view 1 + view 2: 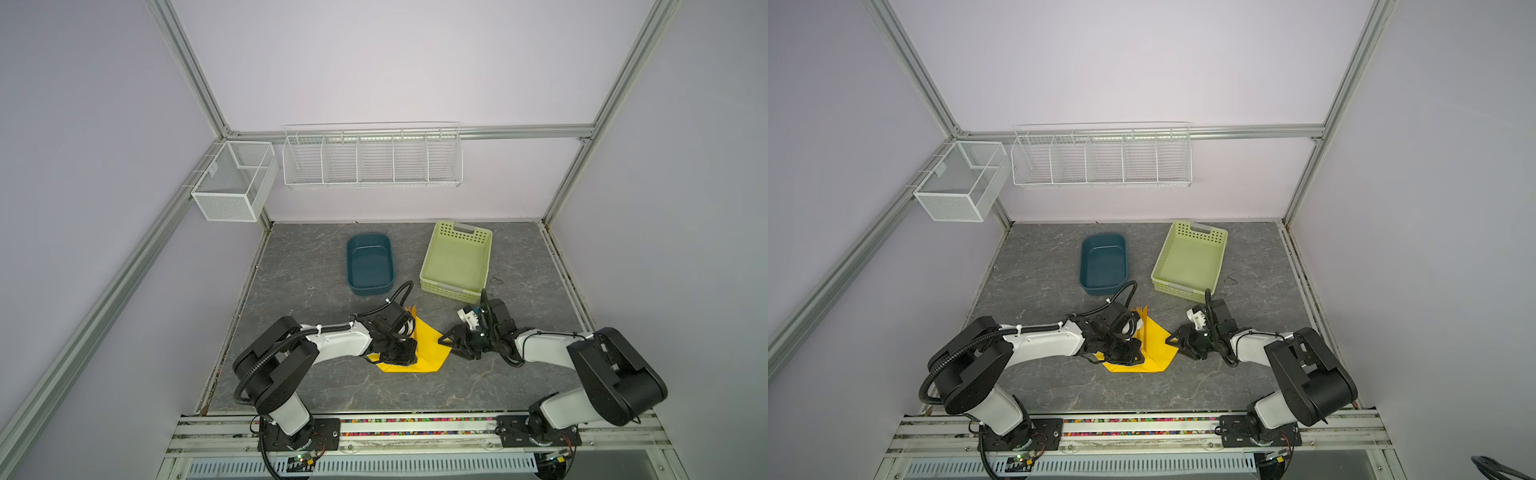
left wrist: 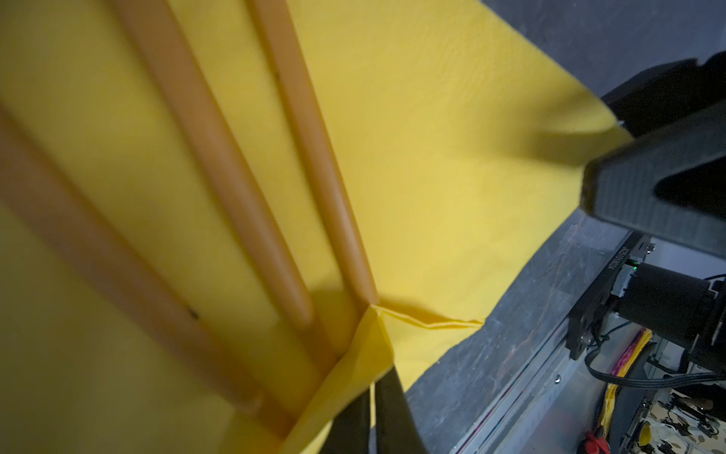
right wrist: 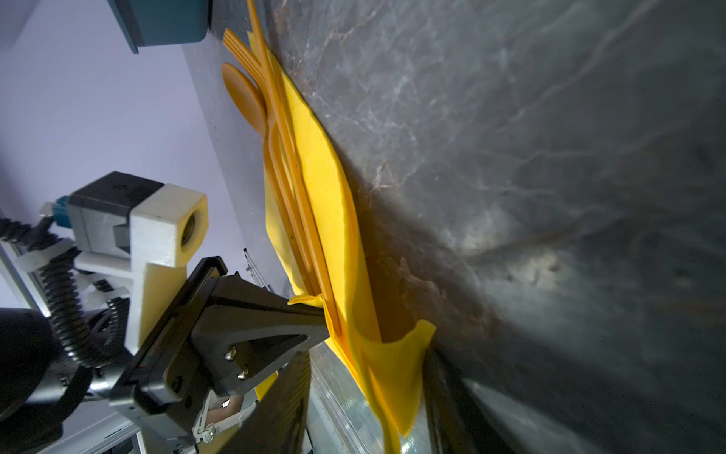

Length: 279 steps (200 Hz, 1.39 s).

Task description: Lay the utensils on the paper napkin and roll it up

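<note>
Left arm is stretched low, left end effector [image 1: 405, 353] clamped on the napkin's [image 1: 428, 343] near fold; right end effector [image 1: 444, 338] is held apart around its right corner. There the utensils [image 3: 290, 177] are laid on it, bare surface [image 1: 332, 386] all round.

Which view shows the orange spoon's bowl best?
The right wrist view: the spoon's bowl lies unobstructed beside the fork tines. The left wrist view shows only blurred handles. In both top views just tiny orange tips peek past the left arm.

Much of the napkin [image 1: 428, 345] — beneath left tool [image 1: 405, 355]
</note>
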### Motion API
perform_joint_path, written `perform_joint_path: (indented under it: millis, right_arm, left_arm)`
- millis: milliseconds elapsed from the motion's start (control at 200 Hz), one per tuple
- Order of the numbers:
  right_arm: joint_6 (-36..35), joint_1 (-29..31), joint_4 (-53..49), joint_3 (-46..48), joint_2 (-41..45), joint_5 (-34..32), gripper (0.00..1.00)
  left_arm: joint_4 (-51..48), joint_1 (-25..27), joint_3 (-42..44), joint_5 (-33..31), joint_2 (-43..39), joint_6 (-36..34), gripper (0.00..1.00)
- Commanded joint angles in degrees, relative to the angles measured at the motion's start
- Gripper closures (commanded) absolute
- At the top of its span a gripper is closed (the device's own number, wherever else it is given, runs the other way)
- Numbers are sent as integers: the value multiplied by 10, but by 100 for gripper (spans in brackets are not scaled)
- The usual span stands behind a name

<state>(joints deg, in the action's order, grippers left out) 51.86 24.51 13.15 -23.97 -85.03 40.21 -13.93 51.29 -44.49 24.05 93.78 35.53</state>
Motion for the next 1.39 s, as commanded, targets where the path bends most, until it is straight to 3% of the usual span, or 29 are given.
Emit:
perform_joint_path:
  millis: [0, 580, 910, 1265, 1390]
  right_arm:
    - [33, 11, 21, 20, -17, 12, 50]
    - [74, 46, 59, 54, 8, 33, 50]
    - [32, 5, -22, 35, 82, 11, 51]
    - [-42, -4, -114, -19, 52, -17, 54]
    - [-59, -4, -131, -34, 41, -28, 60]
  left_arm:
    - [0, 0, -13, 2, 7, 3, 92]
    - [-4, 0, -16, 0, 7, 3, 92]
    - [-7, 0, -17, -1, 7, 2, 92]
    - [-5, 0, -22, 6, 10, 1, 92]
    - [2, 0, -22, 19, 11, 0, 92]
